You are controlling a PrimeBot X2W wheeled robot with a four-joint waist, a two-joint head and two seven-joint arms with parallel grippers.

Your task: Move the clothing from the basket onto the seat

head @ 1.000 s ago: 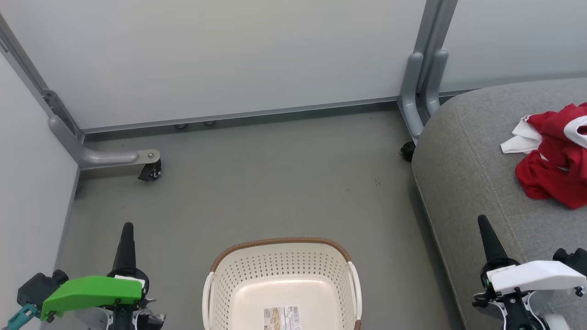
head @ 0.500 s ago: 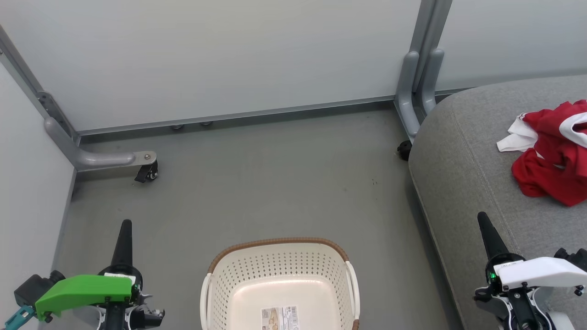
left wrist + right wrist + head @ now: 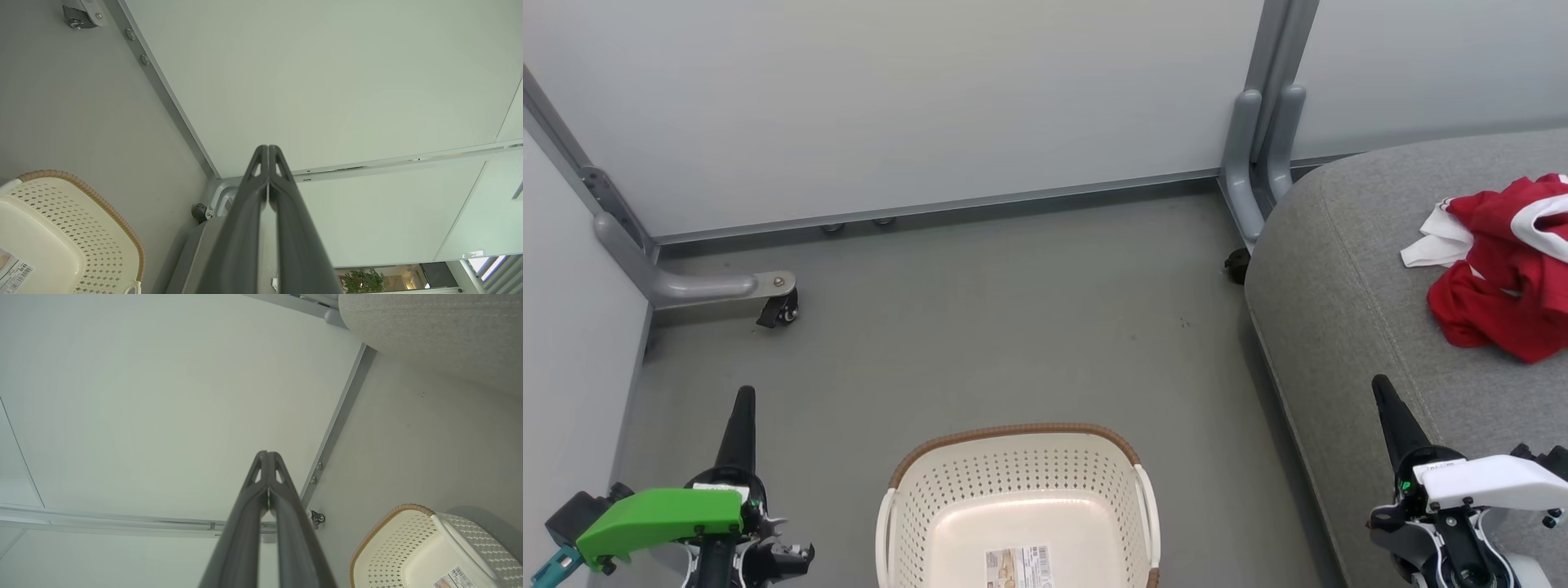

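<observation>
So, the clothing is seen piled on the seat, over at the far right. It's a crumpled red heap with a bit of white trim poking out on its left side. The basket is parked on the grey floor near the middle, well apart from that heap, and a label is stuck on its pale bottom.

The left gripper is held to the left of the basket, over the floor. Its fingers are pressed together with nothing caught between them, and the tips are seen touching in the left wrist view too. The right gripper is seen against the near left part of the seat, likewise fully closed and holding nothing. Pale partition panels are stood along the far side, with a caster at the far left corner.
</observation>
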